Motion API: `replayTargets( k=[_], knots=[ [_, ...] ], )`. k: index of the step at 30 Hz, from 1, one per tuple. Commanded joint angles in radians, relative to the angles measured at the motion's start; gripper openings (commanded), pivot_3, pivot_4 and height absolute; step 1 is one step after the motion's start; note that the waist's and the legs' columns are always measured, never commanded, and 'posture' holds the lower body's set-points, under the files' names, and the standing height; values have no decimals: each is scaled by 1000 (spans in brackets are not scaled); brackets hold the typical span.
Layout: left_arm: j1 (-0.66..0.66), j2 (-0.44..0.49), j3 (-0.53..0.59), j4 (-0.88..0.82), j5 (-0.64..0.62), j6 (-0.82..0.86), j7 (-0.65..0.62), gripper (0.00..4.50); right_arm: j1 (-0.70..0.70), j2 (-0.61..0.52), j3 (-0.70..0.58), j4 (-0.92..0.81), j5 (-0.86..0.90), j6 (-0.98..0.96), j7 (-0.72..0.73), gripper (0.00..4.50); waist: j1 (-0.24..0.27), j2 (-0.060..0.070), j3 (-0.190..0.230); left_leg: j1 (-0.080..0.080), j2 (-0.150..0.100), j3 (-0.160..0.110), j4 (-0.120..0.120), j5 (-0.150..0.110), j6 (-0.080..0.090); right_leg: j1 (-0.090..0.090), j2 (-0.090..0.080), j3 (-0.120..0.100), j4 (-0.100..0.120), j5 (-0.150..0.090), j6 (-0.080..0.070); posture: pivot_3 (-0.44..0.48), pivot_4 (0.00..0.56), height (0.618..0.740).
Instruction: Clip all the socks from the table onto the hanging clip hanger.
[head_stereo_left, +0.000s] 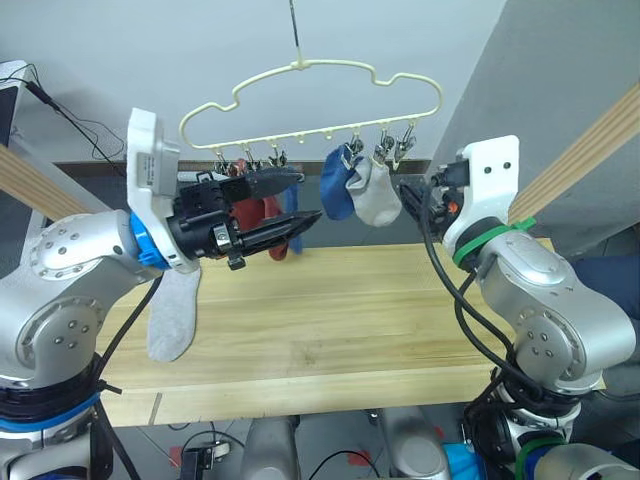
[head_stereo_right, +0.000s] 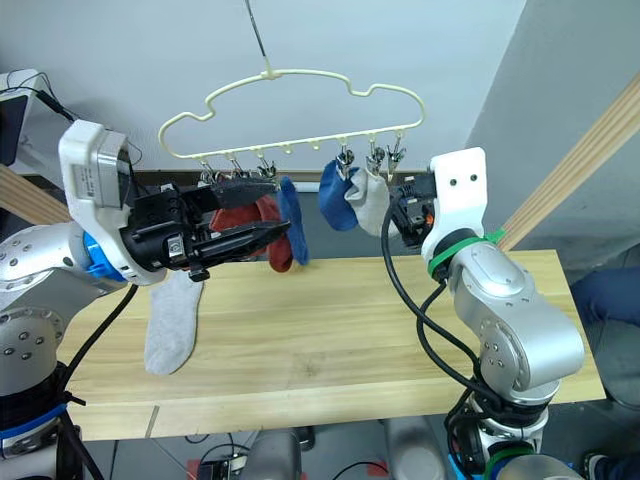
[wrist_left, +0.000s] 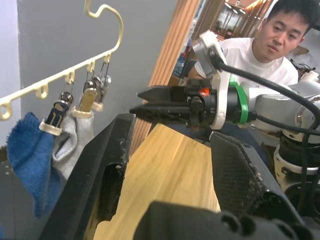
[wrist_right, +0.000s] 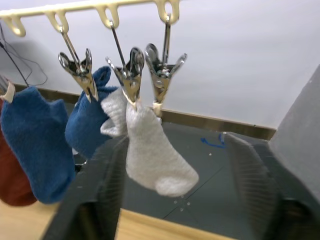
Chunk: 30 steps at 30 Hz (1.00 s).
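Cream-yellow wavy clip hanger (head_stereo_left: 310, 95) hangs just above both grippers, carrying rust-red socks (head_stereo_right: 245, 222), two blue socks (wrist_right: 34, 140) and one light grey sock (wrist_right: 155, 160) on its metal clips. Left gripper (head_stereo_left: 290, 205) is raised just below the hanger's left-side clips, fingers spread with nothing between them — beneath that arm the second grey sock (head_stereo_left: 172, 318) lies flat on the light wood plank table (head_stereo_left: 340, 330), held by nothing. Right gripper (wrist_left: 145, 102) points at the clipped grey sock, fingers spread, empty.
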Motion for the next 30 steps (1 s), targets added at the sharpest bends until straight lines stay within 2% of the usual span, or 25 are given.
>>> replayTargets(
  k=[1, 30],
  knots=[
    [-15, 9, -3, -15, -8, -15, -1, 2789, -24, 17, -7, -15, 4, -15, 0, 1971, 0, 0, 0, 0, 0, 0, 0, 0, 0, 0, 0, 0, 0, 0, 0, -246, 307, 740],
    [-4, 16, -14, -37, -13, -6, 56, 2789, -132, 68, -9, 206, -34, -152, -40, 1971, 3, 0, 0, 0, 0, -2, 15, 0, 1, 0, 1, 0, 15, 1, -1, -200, 328, 740]
  ],
)
